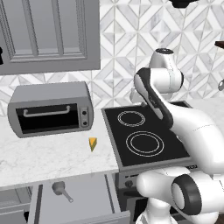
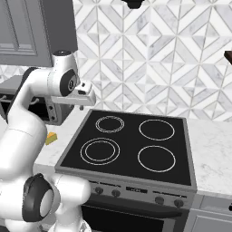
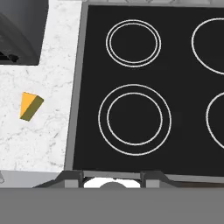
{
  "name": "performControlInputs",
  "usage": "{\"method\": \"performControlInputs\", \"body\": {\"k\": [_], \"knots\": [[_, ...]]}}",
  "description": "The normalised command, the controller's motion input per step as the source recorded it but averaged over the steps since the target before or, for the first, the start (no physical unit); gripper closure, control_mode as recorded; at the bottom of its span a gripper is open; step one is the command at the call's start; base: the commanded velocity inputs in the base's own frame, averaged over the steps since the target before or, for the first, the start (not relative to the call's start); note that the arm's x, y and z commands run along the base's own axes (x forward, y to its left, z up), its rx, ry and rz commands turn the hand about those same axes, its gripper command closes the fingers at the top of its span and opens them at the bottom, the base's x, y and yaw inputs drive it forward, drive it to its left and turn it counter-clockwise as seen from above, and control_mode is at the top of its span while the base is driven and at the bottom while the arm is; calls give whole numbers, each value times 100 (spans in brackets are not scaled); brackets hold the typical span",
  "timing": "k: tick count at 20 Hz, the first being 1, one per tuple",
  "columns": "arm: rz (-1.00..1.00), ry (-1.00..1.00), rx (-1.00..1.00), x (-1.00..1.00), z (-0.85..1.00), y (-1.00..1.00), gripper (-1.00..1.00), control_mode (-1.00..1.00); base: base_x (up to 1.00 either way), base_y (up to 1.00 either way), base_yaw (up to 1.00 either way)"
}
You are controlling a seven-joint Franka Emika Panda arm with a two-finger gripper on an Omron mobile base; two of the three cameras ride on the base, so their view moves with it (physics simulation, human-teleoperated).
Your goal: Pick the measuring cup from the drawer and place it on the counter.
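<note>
The measuring cup [image 1: 58,188] lies in the open drawer [image 1: 87,199] while my fingers [image 3: 113,176] hang part-open and empty over the stovetop [image 3: 144,87].

The counter [image 1: 52,159] carries a toaster oven [image 1: 51,108] and yellow wedge [image 1: 92,143].

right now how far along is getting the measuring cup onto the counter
Done: the drawer stands pulled open, with the measuring cup lying inside. In hand: nothing; the tool hangs open and empty above the stovetop. Left: reach down into the drawer, grasp the cup, lift it and set it on the counter, perhaps near the yellow wedge.
</note>
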Motion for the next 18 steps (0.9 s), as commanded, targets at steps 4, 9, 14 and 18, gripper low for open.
{"method": "performControlInputs", "body": {"k": [4, 9, 14, 18], "knots": [[3, 0, 0, -28, -24, 0, -100, -100, 0, 0, 0], [2, 0, 0, -46, -60, -1, -100, -100, 0, 0, 0], [1, -6, 0, -48, -73, -4, -100, -100, 0, 0, 0], [13, -3, 0, -35, -70, 0, -100, -100, 0, 0, 0]]}}
